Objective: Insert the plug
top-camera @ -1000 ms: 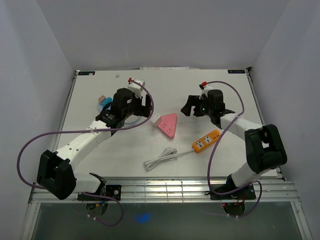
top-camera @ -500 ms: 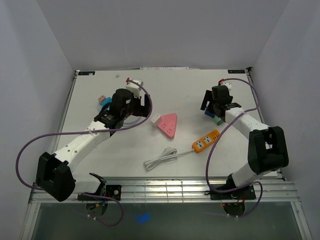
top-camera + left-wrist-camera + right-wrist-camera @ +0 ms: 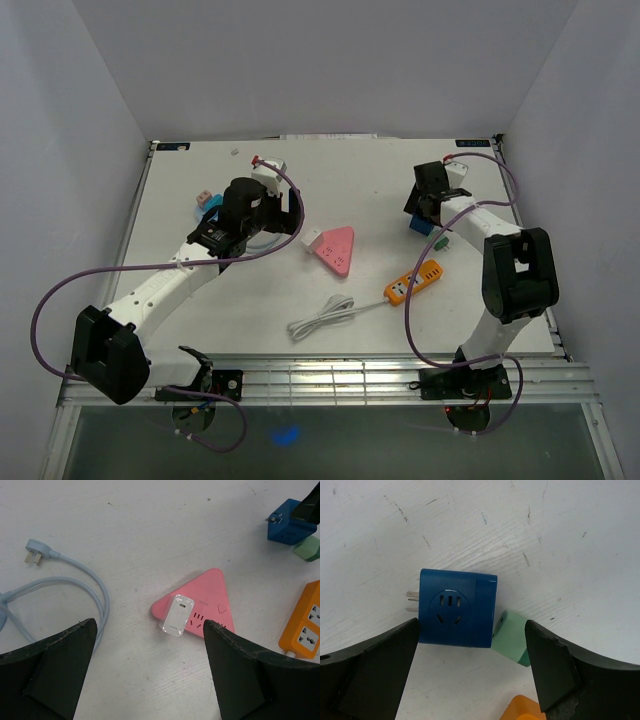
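White, scuffed tabletop point(image 3: 360, 175): the right gripper point(image 3: 470, 630) hangs with jaws spread wide over a blue plug adapter point(image 3: 455, 607), which lies between its fingers, a green plug point(image 3: 512, 642) touching the adapter's side. Beneath the left gripper point(image 3: 147, 630), its jaws equally parted, a white charger point(image 3: 176, 615) sits on a pink triangular socket point(image 3: 210, 597).
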Controlling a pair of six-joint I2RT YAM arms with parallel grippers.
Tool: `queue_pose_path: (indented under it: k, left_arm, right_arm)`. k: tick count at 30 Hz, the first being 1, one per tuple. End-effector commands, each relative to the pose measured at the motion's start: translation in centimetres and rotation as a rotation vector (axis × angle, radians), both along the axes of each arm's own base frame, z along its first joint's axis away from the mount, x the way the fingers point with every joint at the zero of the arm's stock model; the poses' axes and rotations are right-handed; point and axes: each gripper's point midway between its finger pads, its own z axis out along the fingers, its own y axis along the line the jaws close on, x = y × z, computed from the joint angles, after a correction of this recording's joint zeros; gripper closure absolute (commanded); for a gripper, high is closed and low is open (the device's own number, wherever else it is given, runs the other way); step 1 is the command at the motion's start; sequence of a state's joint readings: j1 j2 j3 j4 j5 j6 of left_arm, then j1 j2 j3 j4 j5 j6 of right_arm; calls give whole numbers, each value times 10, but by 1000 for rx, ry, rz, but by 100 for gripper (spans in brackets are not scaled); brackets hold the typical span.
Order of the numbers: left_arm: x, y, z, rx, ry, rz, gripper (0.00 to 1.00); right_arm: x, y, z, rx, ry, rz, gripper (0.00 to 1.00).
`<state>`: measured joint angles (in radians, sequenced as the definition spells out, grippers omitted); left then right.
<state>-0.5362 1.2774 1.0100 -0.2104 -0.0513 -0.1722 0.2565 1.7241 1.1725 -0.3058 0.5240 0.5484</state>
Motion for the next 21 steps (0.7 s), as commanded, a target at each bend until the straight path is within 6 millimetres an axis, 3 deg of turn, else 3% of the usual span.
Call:
queue_pose_path:
  k: [1, 6, 12, 13, 18, 21]
  left_arm:
    - [-2, -3, 21, -34, -32, -13, 2]
    - [-3, -3, 20, -35, -29, -15, 2]
    - [-2, -3, 20, -33, -28, -10, 2]
    - [-2, -2, 18, -31, -24, -10, 2]
    - [-2, -3, 19, -29, -25, -11, 2]
    - [-3, -4, 19, -32, -23, -18, 2]
  right_arm:
    - [8, -7, 8, -5, -22, -77, 9]
    - [10, -4, -2, -3, -4, -62, 0]
    - [7, 6, -12, 30, 4, 9, 25]
    - [8, 8, -12, 39, -2, 18, 35]
    - [1, 9, -16, 39, 3, 64, 58]
    - [3, 26, -3, 55, -63, 252, 67]
